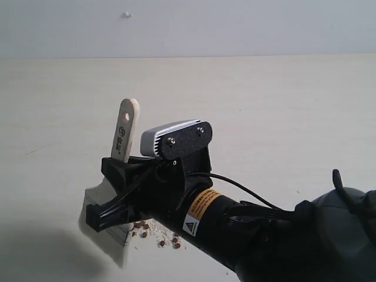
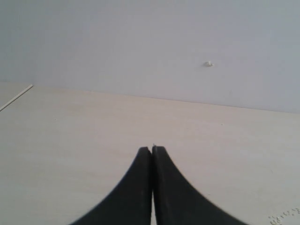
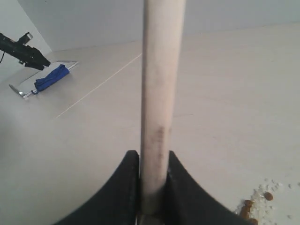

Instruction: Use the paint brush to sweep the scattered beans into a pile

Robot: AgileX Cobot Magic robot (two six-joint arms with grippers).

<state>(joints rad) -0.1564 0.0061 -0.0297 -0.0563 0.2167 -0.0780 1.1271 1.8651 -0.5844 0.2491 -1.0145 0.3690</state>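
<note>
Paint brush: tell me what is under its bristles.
The paint brush bristles appear to touch the table; beans and white grains lie beside them. Anything beneath is hidden.

The paint brush (image 1: 126, 126) is carrying a dark stamped mark on its wooden handle: a small circle above lettering too blurred to read. The right arm (image 1: 247, 235) is bearing an orange label (image 1: 202, 203) with illegible black print, and beside it a triangular warning sign (image 1: 191, 225).

the beans (image 1: 143, 226) are reddish-brown, the paint brush (image 1: 127, 126) pale.
</note>
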